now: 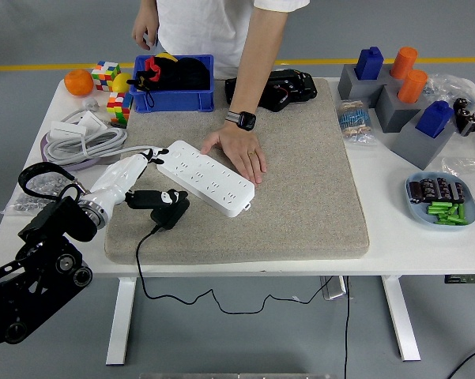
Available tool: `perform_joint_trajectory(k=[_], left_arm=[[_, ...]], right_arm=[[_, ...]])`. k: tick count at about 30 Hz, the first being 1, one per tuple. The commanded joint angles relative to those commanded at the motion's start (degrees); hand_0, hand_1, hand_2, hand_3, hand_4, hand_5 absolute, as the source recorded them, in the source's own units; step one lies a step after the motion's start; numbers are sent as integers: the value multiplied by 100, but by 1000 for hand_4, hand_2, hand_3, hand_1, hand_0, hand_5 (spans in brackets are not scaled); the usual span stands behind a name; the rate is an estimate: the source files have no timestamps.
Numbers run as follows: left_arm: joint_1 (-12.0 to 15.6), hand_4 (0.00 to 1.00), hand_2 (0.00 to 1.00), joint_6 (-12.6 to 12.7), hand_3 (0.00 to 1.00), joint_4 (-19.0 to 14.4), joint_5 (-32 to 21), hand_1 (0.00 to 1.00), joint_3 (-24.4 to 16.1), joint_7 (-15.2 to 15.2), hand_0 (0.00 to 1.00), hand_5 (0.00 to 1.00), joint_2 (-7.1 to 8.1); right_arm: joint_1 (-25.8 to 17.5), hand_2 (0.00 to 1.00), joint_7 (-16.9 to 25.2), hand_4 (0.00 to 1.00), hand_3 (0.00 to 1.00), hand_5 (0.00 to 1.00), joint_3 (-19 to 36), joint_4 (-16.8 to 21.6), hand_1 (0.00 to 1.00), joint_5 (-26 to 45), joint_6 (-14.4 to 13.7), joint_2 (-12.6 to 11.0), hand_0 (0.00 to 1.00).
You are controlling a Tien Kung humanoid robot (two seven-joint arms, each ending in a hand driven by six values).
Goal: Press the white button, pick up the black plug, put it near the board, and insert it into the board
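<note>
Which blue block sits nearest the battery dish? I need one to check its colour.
The blue block on the front grey stand, just above the dish. The other blue block stands farther back, beside the orange cylinders.

black plug (171,209), white board (205,178), beige mat (300,181)

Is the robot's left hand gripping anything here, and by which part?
Nothing is clearly held: the left hand reaches the black plug near its upper end, grasp not visible.
</note>
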Motion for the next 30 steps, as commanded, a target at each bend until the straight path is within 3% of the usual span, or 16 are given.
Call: perform_joint_trajectory(k=[7,8,13,14,19,20,26,27,30], left_arm=[[150,998,957,209,998,101,564,944,93,286,879,842,-151],[155,998,839,250,947,142,621,840,138,333,812,590,-175],[144,998,839,301,947,268,838,840,256,544,812,590,-246],[136,998,811,294,941,297,910,810,265,578,773,569,-255],[66,998,811,175,941,463,1109,810,353,765,773,569,-275],[46,998,744,144,881,496,1167,774,387,810,717,448,-280],[-20,998,744,131,881,642,1009,774,536,807,717,448,-300],[-27,998,677,136,862,659,987,701,553,800,653,395,-305],[-41,998,677,160,862,688,949,701,586,776,653,395,-319]], right_arm=[[7,652,1,669,623,412,-28,2,610,3,0,-11,645],[11,652,2,668,622,410,-33,4,611,4,-1,-15,645],[22,652,6,668,622,410,-59,23,611,6,-5,-36,645],[24,652,8,668,622,412,-66,21,611,8,-6,-38,645],[28,652,11,668,622,412,-102,16,611,13,-11,-47,645],[31,652,13,669,622,411,-103,15,611,17,-12,-48,644],[38,652,16,669,622,411,-104,18,611,21,-15,-52,644],[38,652,19,668,624,411,-104,22,610,24,-16,-55,644],[37,652,17,668,624,411,-114,17,610,22,-15,-57,644]])
